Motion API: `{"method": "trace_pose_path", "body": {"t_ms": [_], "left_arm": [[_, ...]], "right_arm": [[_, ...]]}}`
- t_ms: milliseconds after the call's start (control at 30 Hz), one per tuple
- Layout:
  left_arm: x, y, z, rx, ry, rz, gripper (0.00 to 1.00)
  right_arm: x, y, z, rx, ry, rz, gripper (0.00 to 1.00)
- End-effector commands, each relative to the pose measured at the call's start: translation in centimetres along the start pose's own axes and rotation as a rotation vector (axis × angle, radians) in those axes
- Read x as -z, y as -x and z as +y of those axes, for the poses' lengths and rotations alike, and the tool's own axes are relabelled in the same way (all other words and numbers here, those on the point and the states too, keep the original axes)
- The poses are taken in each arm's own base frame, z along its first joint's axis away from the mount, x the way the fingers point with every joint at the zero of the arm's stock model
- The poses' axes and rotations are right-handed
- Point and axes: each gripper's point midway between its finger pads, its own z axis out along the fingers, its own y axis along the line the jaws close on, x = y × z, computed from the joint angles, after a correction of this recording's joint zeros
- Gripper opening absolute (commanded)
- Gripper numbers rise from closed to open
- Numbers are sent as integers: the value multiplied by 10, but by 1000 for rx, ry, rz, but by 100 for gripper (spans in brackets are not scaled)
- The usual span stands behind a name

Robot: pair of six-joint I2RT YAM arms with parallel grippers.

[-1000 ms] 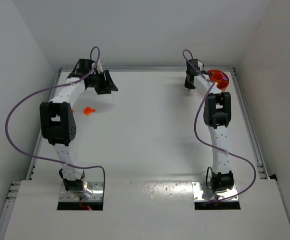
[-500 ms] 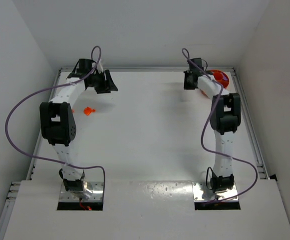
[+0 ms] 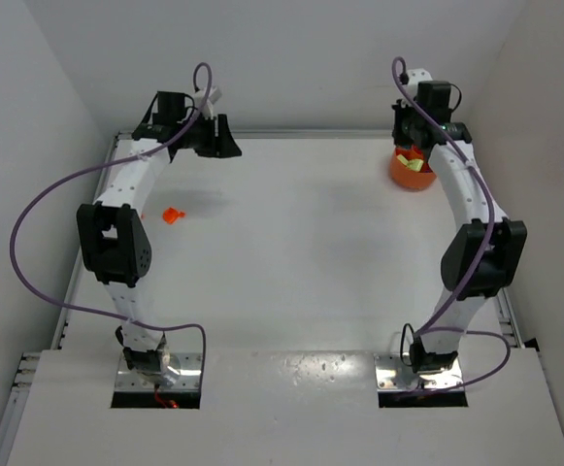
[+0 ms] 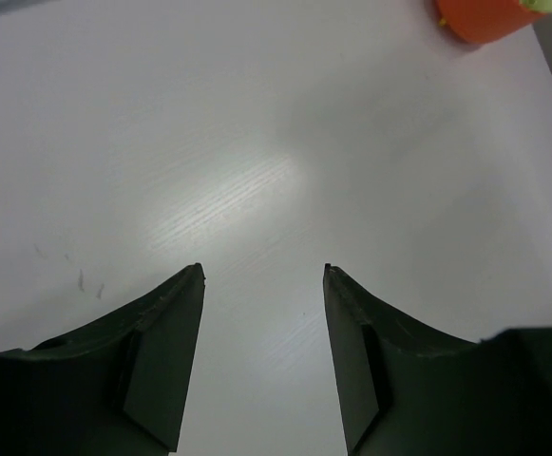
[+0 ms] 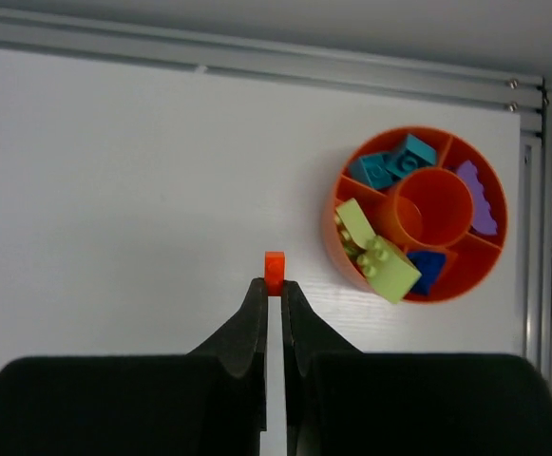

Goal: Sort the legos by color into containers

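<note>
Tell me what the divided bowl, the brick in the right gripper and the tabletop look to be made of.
Divided bowl: likely moulded plastic, uniform orange, thin smooth walls. Orange-red brick in the right gripper: probably hard plastic, crisp edges. Tabletop: white, semi-gloss, perhaps laminate; faint grain lines in the glare.

You have a white table (image 3: 301,243) with a metal rail (image 5: 256,59) along its far and right edges. The round orange compartment bowl (image 3: 404,179) sits on it near the far right corner. An orange-red lego brick (image 3: 172,215) lies on the left side, well apart from the bowl.
</note>
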Motion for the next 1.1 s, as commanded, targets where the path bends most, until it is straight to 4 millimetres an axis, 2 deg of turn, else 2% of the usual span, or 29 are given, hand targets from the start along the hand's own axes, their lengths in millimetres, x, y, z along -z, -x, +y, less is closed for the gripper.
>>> {"method": "trace_pose_path", "body": {"t_ms": [0,67,233,267,300,333,367,400,433,467,533,567,633,667,700,833,900,1067], "left_arm": [[11,33,-10,-109,-18,-58,59],[12,33,-8,-127,-4,-40,60],[18,33,10,-134,110,-22,60],[20,31,19,-129,159,-15,60],[23,34,20,-133,182,-24,60],[25,31,24,-135,201,-9,60],[25,23,29,-121,224,17,60],[25,22,29,-121,224,17,60],[25,15,32,-109,237,38,60],[25,15,32,-109,237,38,60],[25,8,34,-101,246,53,60],[25,8,34,-101,246,53,60],[26,1,34,-95,246,65,60],[27,1,36,-104,255,66,60],[29,4,34,-108,255,58,60],[31,-1,39,-94,262,73,60],[31,-2,39,-93,262,73,60],[29,-4,42,-55,259,76,67]], "right_arm": [[-6,-35,-28,4,-21,115,0],[-7,-27,-36,-9,-15,109,0],[-23,-33,-62,-1,-10,150,0],[-26,-35,-70,-10,-21,154,0],[-28,-31,-72,3,-22,144,0],[-34,-39,-85,-13,-39,162,0],[-35,-34,-91,-18,-48,157,0],[-39,-35,-97,-25,-54,166,0],[-40,-41,-105,-40,-54,187,0],[-50,-49,-111,-48,-58,203,0],[-50,-40,-118,-50,-70,181,0],[-58,-41,-120,-49,-71,178,0],[-62,-49,-126,-58,-82,206,0],[-64,-44,-128,-57,-84,198,0],[-72,-51,-128,-59,-81,212,0],[-74,-57,-133,-66,-86,222,0],[-74,-51,-134,-63,-90,205,0],[-87,-61,-139,-73,-109,222,0]]}}
